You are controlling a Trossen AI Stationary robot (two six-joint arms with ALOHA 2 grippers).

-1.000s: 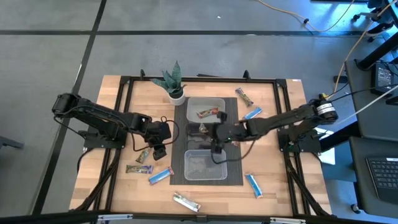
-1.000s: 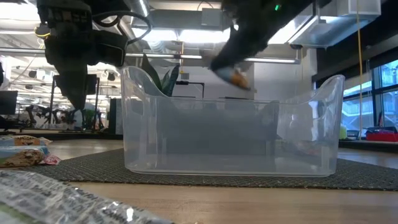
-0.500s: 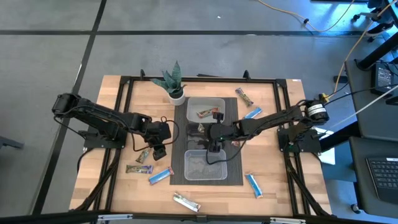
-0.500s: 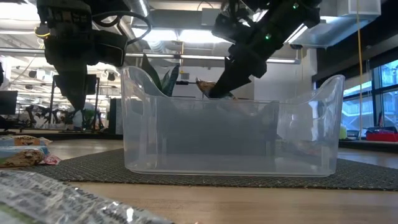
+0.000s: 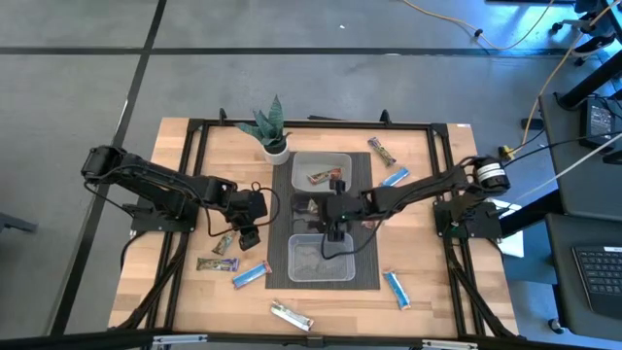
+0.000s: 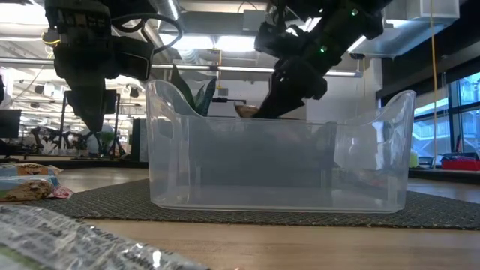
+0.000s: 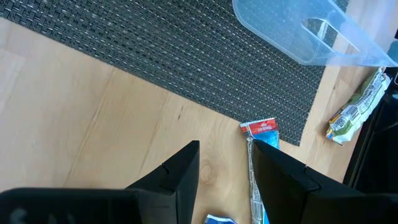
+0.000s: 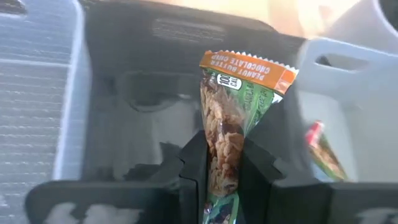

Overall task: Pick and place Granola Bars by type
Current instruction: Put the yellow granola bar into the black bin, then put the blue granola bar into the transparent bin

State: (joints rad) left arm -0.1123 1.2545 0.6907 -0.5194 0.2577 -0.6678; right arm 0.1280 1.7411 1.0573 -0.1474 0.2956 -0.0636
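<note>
— Right gripper point(image 5: 331, 214)?
— Shut tight on a granola bar point(image 8: 231, 106): green wrapper, orange end, standing upright between the fingers. Hanging over the middle bin point(image 5: 303, 216) of three on the dark mat point(image 5: 282, 194).
— Dropped in yet?
— Not yet. Pinched low down, with the orange end sticking up past the fingertips.
— And the left gripper point(image 5: 249, 234)?
— Parted a little, with nothing between the fingers. Hovering over bare wood just off the mat, with a blue bar point(image 7: 260, 129) right ahead of the fingertips.
— Sorted so far?
— Not much, judging by the layout. Looks like one or two wrapped bars in the far bin point(image 5: 342, 160), just beyond the right gripper on the plant point(image 5: 270, 126) side. Hard to tell whether anything sits in the near bin point(image 5: 345, 272) on its other side.
— Left to do?
— Most of it. About seven bars loose on the table point(image 5: 194, 301): a brown bar point(image 5: 382, 151) and a blue one out past the right gripper's arm, three clustered by the left gripper, plus a silver bar point(image 5: 290, 314) and another blue one near the front edge. One drop pending, then many more picks.
</note>
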